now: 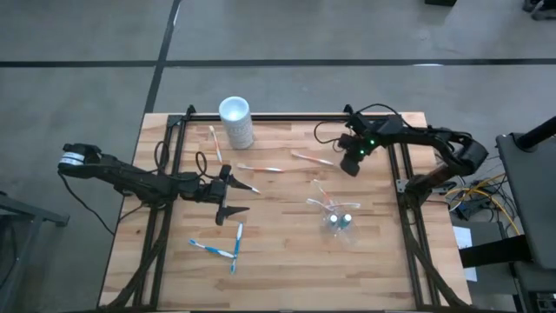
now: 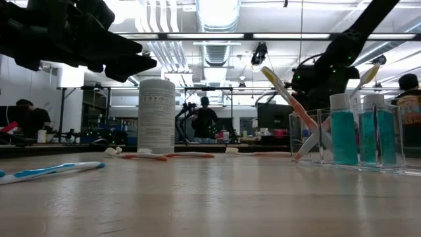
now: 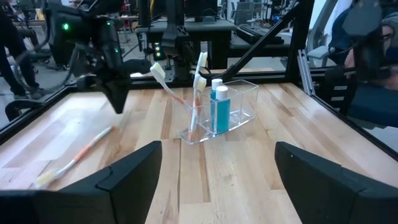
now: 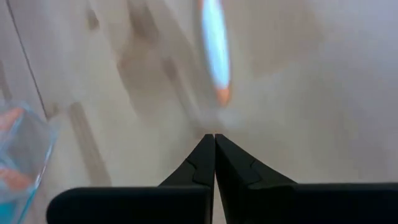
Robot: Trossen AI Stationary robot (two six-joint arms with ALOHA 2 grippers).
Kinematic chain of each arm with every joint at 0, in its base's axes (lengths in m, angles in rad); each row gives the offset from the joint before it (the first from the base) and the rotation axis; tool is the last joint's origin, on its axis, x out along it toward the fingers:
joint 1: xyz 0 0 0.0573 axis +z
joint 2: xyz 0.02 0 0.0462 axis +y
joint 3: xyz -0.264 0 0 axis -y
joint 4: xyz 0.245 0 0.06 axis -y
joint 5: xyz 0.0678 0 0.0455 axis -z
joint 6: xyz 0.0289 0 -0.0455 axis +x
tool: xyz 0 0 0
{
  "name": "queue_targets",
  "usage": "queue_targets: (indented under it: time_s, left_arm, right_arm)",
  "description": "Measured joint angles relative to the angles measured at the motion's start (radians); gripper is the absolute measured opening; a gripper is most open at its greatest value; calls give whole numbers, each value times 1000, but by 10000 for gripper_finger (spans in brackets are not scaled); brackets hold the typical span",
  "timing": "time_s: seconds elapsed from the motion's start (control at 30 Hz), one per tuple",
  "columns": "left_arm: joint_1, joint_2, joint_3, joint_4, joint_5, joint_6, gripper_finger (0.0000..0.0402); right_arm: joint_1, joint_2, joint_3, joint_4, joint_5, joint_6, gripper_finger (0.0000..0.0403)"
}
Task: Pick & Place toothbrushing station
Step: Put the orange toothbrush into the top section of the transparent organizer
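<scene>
The clear plastic toothbrush holder (image 1: 339, 216) stands right of centre on the pale wooden bench (image 1: 287, 261), its see-through walls hard to trace from above; it holds three slanted toothbrushes (image 3: 198, 81) and teal-filled bottles (image 2: 343, 128). The left end effector (image 1: 234, 196) hangs with fingers spread wide and empty near centre. The right end effector (image 1: 350, 165), pinched fully together on nothing, hovers beyond the holder over a blurred orange-tipped brush (image 4: 214, 53).

A clear holder (image 3: 219, 112) carries teal-blue bottles (image 2: 343, 128) (white-capped) and seemingly orange-and-white toothbrushes (image 3: 177, 99) on pale wood (image 1: 287, 252).
</scene>
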Motion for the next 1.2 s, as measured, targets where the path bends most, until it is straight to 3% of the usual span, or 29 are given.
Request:
queue_targets:
  time_s: [0.27, 0.47, 0.9, 1.2]
  left_arm:
    - [0, 0, 0, 0, 0, 0, 319]
    - [0, 0, 0, 0, 0, 0, 319]
    - [0, 0, 0, 0, 0, 0, 319]
    - [0, 0, 0, 0, 0, 0, 319]
  right_arm:
    - [2, -87, -37, 284, -4, 76, 8]
    - [6, -52, -40, 296, -6, 81, 17]
    - [20, 136, -41, 360, -80, 50, 115]
    - [19, 187, -41, 402, -87, 39, 114]
